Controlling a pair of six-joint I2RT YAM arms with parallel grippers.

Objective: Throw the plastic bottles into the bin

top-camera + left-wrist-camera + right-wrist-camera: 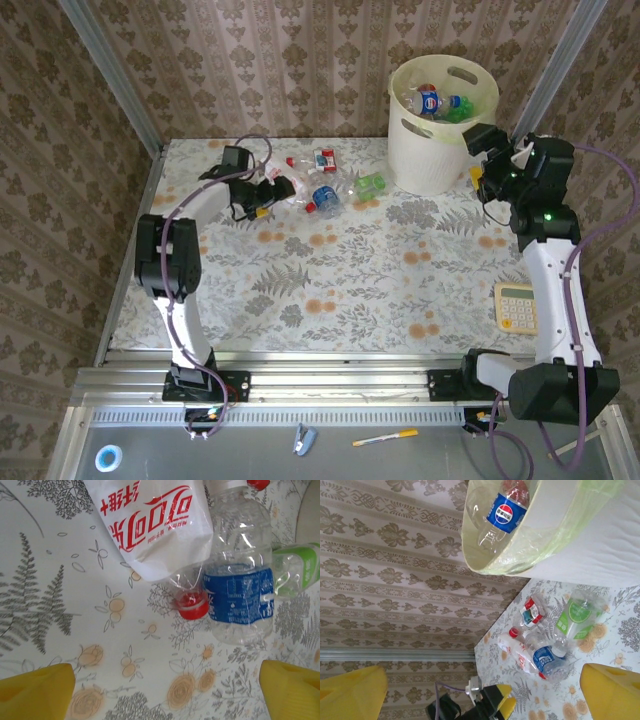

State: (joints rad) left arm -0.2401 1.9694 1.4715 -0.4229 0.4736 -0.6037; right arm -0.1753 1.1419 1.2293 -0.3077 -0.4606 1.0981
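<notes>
Several plastic bottles lie in a cluster at the back of the table: a white-labelled one with red script point(293, 190) point(155, 525), a blue-labelled one point(323, 197) point(240, 590), a green-labelled one point(370, 184) point(300, 570) and a red-labelled one point(325, 158) point(531, 611). My left gripper point(268, 192) point(165, 695) hovers just short of the cluster, open, with bare tablecloth between its yellow fingertips point(35, 695). The cream bin point(430, 160) point(600, 545) stands at the back right and holds a few bottles, one of them blue-labelled point(506, 512). My right gripper point(480, 150) point(482, 692) hangs open beside the bin's right side, holding nothing.
A pale yellow calculator point(516, 306) lies near the right arm. Patterned walls close in the table at the back and both sides. A pen point(385, 437) and small items lie on the tray in front of the arm bases.
</notes>
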